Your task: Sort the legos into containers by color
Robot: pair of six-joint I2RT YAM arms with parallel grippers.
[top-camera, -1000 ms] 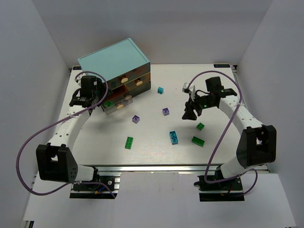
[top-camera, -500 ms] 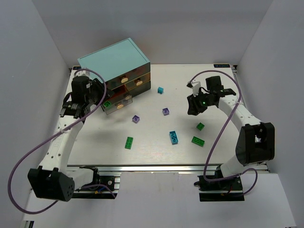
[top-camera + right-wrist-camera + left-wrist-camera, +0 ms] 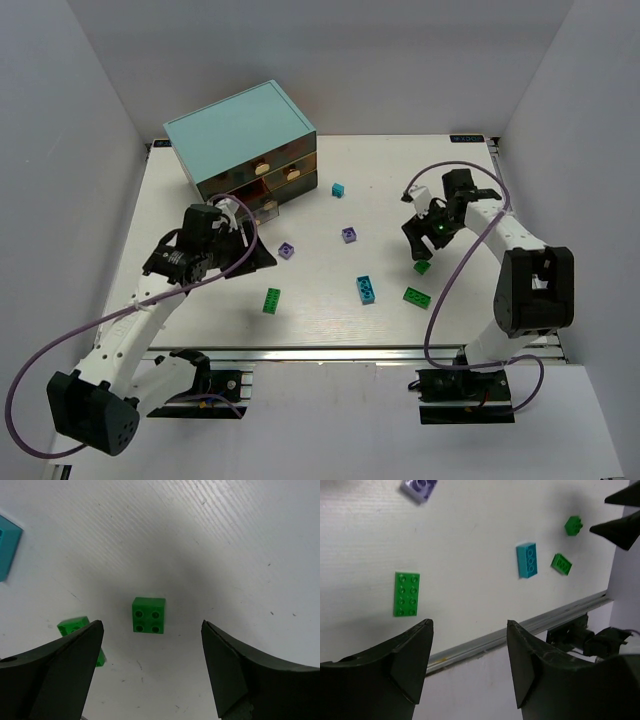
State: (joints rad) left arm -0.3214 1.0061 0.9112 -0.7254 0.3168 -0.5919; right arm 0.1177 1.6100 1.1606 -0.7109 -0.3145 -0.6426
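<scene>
Green square brick [image 3: 148, 615] lies on the table [image 3: 320, 322] straight under the right gripper [image 3: 151, 626], between its spread, empty jaws. Left gripper [image 3: 470, 626] hangs spread and empty too, near a long green brick [image 3: 406, 593]; the cabinet [image 3: 240, 128] with its drawers [image 3: 291, 172] stands far left

We have our left hand [image 3: 262, 258] beside a purple lego [image 3: 287, 250], our right hand [image 3: 424, 245] close to a small green lego [image 3: 422, 267], and the teal cabinet [image 3: 240, 130] standing at the table's [image 3: 330, 325] far left corner.

A metal rail [image 3: 330, 352] edges the white table [image 3: 320, 305].
</scene>
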